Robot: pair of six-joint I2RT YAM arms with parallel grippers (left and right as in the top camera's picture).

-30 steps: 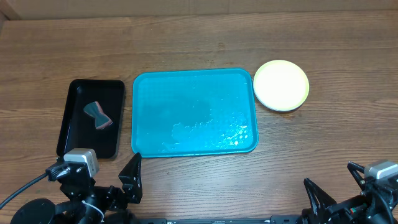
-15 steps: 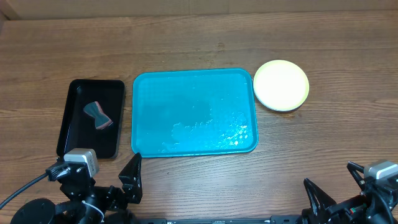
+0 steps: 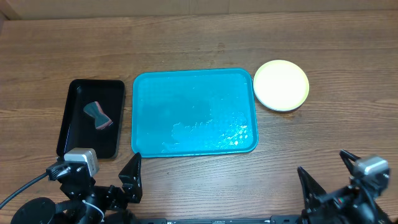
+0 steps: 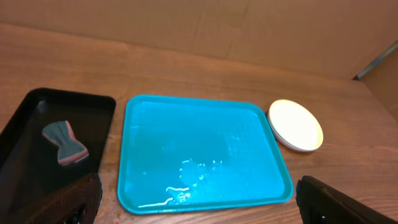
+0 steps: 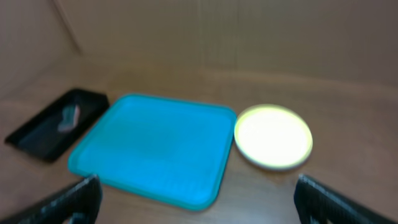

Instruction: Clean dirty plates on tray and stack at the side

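Note:
The turquoise tray (image 3: 194,112) lies mid-table with nothing on it but wet streaks; it also shows in the left wrist view (image 4: 199,149) and the right wrist view (image 5: 155,146). The plates (image 3: 281,85) stand stacked just right of the tray, white on top with a yellow-green rim below; the stack also shows in the left wrist view (image 4: 295,124) and the right wrist view (image 5: 273,135). The pale blue plate is hidden. My left gripper (image 4: 199,202) is open and empty near the front edge. My right gripper (image 5: 196,199) is open and empty at the front right.
A narrow black tray (image 3: 92,118) lies left of the turquoise tray, with a grey and pink sponge (image 3: 98,116) in it. A cardboard wall (image 4: 205,25) runs along the table's back edge.
My right arm has shifted a little to the left at the front edge. The left arm, the tray and the plates have not moved.

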